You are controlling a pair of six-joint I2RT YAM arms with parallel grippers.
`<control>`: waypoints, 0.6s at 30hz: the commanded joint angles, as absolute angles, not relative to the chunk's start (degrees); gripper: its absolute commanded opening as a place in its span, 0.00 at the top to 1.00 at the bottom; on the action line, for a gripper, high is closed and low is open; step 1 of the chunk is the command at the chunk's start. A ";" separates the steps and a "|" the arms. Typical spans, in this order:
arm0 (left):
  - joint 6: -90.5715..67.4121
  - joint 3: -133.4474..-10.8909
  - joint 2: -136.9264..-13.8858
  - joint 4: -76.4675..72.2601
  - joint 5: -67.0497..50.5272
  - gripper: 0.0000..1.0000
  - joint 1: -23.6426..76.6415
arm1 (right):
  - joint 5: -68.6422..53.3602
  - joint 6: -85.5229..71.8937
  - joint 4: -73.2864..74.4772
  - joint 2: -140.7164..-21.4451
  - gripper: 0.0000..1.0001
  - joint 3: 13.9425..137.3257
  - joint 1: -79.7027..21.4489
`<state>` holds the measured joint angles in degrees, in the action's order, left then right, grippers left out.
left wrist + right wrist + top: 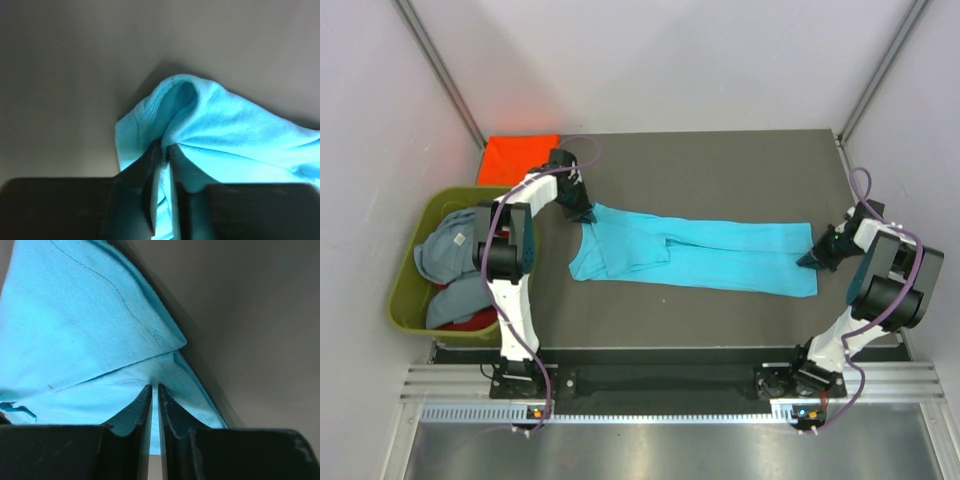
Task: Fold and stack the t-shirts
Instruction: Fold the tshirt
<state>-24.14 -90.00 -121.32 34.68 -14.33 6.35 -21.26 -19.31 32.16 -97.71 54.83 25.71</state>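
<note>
The bright turquoise t-shirt (700, 252) lies stretched left to right across the dark table. My left gripper (582, 211) is shut on its upper left corner; in the left wrist view the cloth (220, 130) bunches up between the fingers (150, 170). My right gripper (812, 258) is shut, empty, over its right end; in the right wrist view a hemmed fold (90, 335) lies beyond the closed fingertips (146, 400). The orange-red t-shirt (520, 158) lies folded at the table's back left corner. The grey-blue t-shirt (448, 250) and a red one (478, 318) sit in the tub.
The olive-green plastic tub (408, 300) stands off the table's left edge, beside the left arm. Grey walls close in on the left, back and right. A metal rail (650, 385) runs along the near edge.
</note>
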 commanded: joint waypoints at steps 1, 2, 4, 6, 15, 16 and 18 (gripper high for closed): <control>-23.38 -88.96 -118.58 32.00 -14.77 0.80 5.62 | -18.36 -18.02 31.64 -98.97 0.88 55.54 26.81; -23.47 -87.90 -116.82 31.82 -13.55 0.68 5.71 | -19.33 -18.02 32.25 -98.70 0.87 56.33 26.81; -23.29 -87.63 -115.32 32.34 -12.66 0.61 5.63 | -19.77 -18.63 32.69 -96.78 0.83 56.86 26.81; -22.85 -87.80 -113.56 32.69 -11.87 0.55 5.62 | -20.21 -19.33 32.96 -95.28 0.75 57.65 26.81; -21.71 -95.18 -118.38 30.76 -14.15 0.41 5.80 | -20.04 -18.82 31.82 -95.18 0.62 65.03 26.72; -21.45 -95.53 -118.91 30.07 -14.24 0.41 5.71 | -20.13 -18.29 31.90 -97.01 0.62 66.08 26.72; -21.10 -95.97 -120.49 28.49 -14.76 0.41 5.71 | -20.13 -16.53 32.08 -99.04 0.62 68.90 26.72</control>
